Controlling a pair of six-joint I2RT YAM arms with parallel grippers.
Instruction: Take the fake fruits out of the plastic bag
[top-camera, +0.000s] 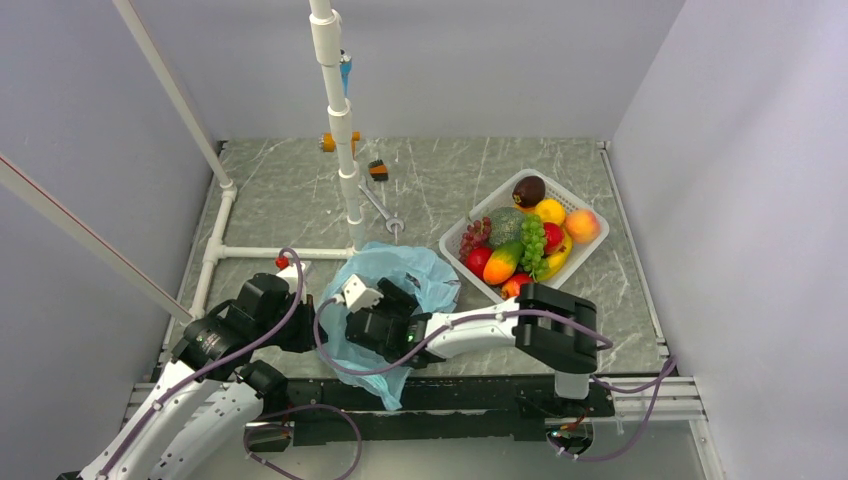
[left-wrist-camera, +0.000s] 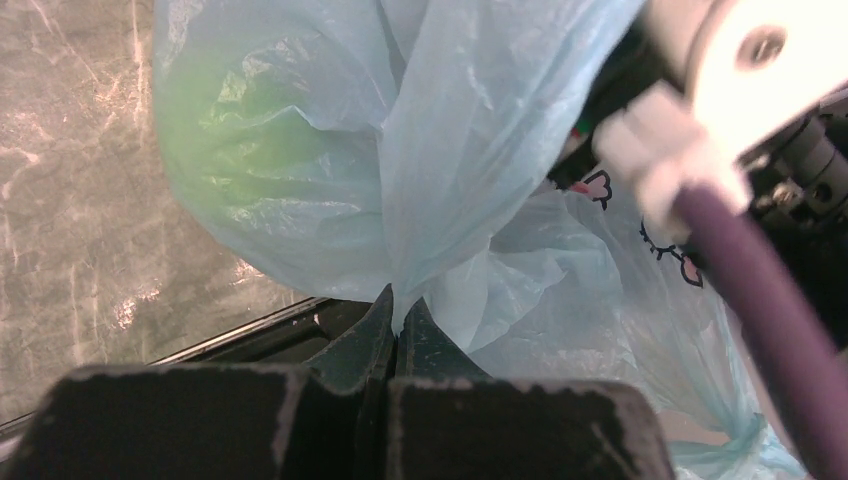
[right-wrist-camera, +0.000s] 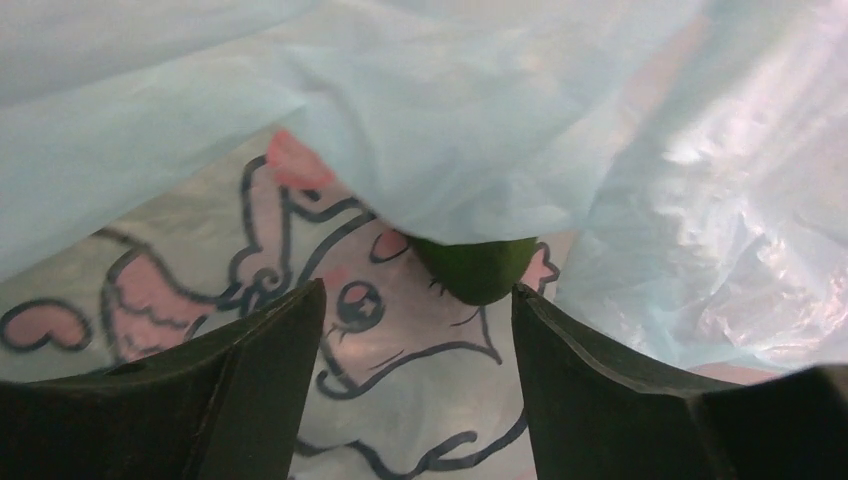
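The light-blue plastic bag (top-camera: 405, 272) lies crumpled at the table's near centre. My left gripper (left-wrist-camera: 398, 300) is shut on a gathered fold of the bag (left-wrist-camera: 450, 150) at its left edge (top-camera: 315, 335). A lime-green glow (left-wrist-camera: 235, 140) shows through the film there. My right gripper (right-wrist-camera: 418, 290) is open inside the bag's mouth (top-camera: 352, 326), over the cartoon print (right-wrist-camera: 370, 330). A green fruit (right-wrist-camera: 475, 268) lies just ahead of it, close to the right fingertip and half hidden under a fold. Nothing is between the jaws.
A white slotted basket (top-camera: 592, 250) at the right holds green grapes (top-camera: 534, 240), a mango (top-camera: 500, 262), a peach (top-camera: 582, 224), a lemon and other fruits. A white pipe frame (top-camera: 345, 170) stands behind the bag. Small orange-black parts (top-camera: 377, 170) lie at the back.
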